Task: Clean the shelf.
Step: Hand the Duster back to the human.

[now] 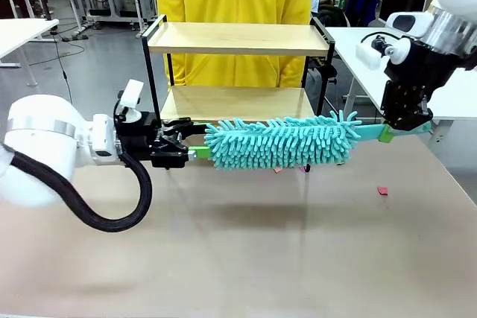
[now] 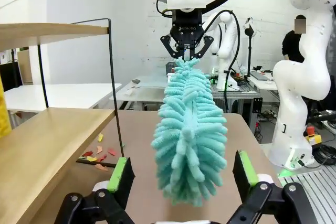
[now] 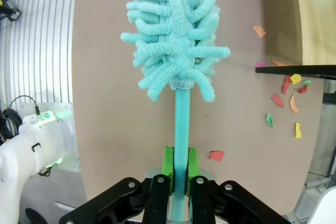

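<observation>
Beside the shelf (image 1: 238, 39), right gripper (image 1: 387, 135) clamps the duster (image 1: 279, 143), left gripper (image 1: 195, 153) gapes empty; scraps (image 3: 286, 98) still uncleared

The shelf (image 1: 238, 39), two light wooden boards in black frame, stands upright on the table.

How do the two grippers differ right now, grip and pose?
The right gripper is shut on the teal duster, clamping its handle; the left gripper is open, holding nothing. The right gripper angles down from above at the handle end; the left gripper is level well above the table, its fingers either side of the fluffy tip. Both have green pads, but only the left one points along the duster.
</observation>
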